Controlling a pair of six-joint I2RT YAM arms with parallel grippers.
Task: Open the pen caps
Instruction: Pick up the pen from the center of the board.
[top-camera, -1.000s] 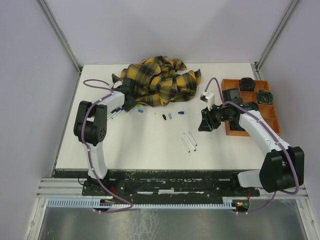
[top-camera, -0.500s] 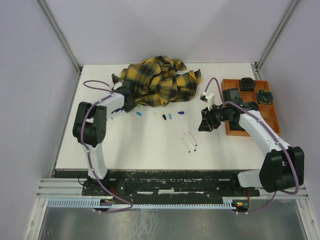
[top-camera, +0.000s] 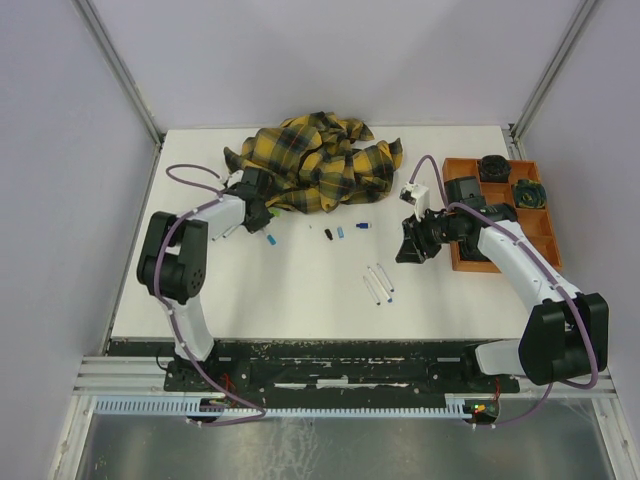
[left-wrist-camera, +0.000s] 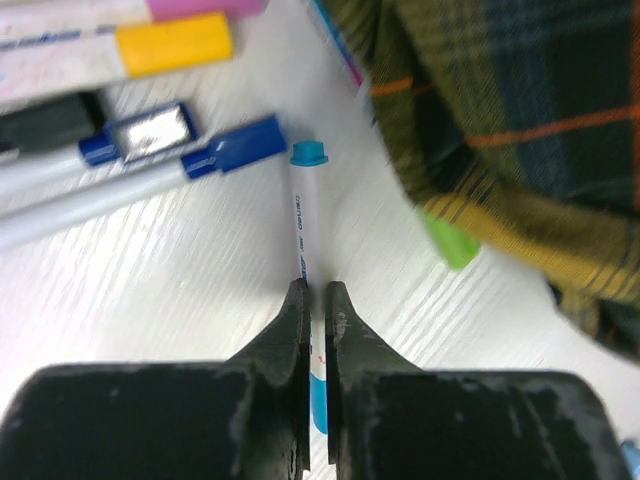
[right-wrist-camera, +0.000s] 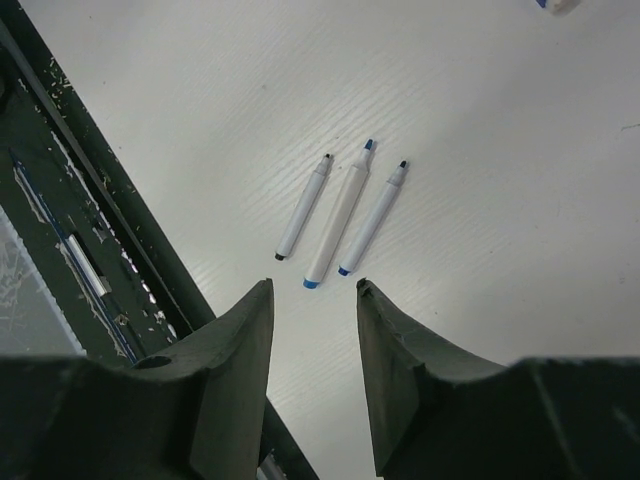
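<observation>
The white pen (left-wrist-camera: 299, 225) with the light-blue cap (left-wrist-camera: 308, 152) is the one in play right now. It sits just off the near-left edge of the plaid cloth (top-camera: 320, 160), and the left fingers (left-wrist-camera: 295, 330) are pinched fully shut on its barrel. The grip is down by the cap end, so the tail pokes out well clear of them. I can't tell if the pen is lifted or flat on the desk (top-camera: 290, 300).

A blue-capped pen (left-wrist-camera: 232, 147) lies right against that tail. More capped pens (left-wrist-camera: 175, 42) sit past it, and a green cap (left-wrist-camera: 447, 240) peeks out from under the cloth's hem.

On the near side of the cloth are a few loose caps (top-camera: 341, 231), and further out from it three bare pens (right-wrist-camera: 340, 215). The right fingers (right-wrist-camera: 240, 340) hang over those three, about half open and holding nothing, well off the cloth's right end, by the orange tray (top-camera: 540, 235).

What worries me:
- With the pinch so near the cap, the barrel could swivel or slide through when the cap gets pulled.
- Lifting could drag the blue-capped neighbour along.
- The cloth is close enough that its hem could snag.
- If the right side grabs partly on the barrel, nothing comes off.
</observation>
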